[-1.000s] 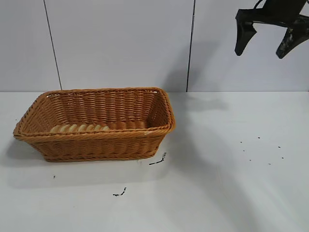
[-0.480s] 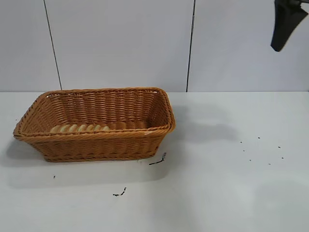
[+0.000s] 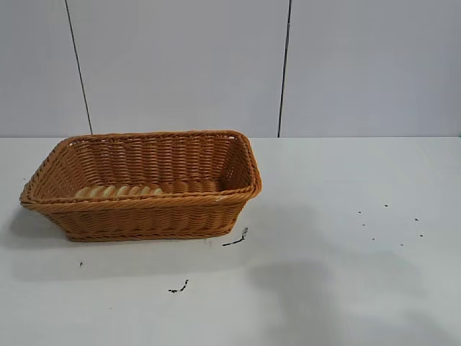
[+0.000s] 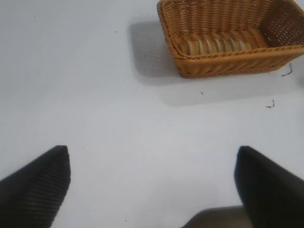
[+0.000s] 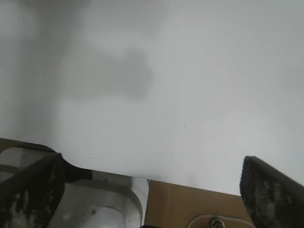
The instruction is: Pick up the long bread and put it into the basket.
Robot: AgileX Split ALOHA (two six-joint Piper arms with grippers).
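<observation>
The long bread [image 3: 119, 192] lies inside the basket [image 3: 238, 162] against its near wall, ridges up; the left wrist view shows the long bread [image 4: 216, 45] in the basket [image 4: 171, 28] too. Neither arm appears in the exterior view. My left gripper [image 4: 152, 156] is open over bare white table, well away from the basket, nothing between its fingers. My right gripper [image 5: 152, 166] is open and empty above the table's edge, far from the basket.
Small dark crumbs [image 3: 234, 240] lie on the white table [image 3: 346, 288] by the basket's near corner, with more specks at the right. Beyond the table's edge, the right wrist view shows a grey mount [image 5: 95, 204] and brown floor [image 5: 190, 204].
The right gripper, high at the exterior view's upper right a second ago, has moved up and out of that view. The basket and bread have not moved.
</observation>
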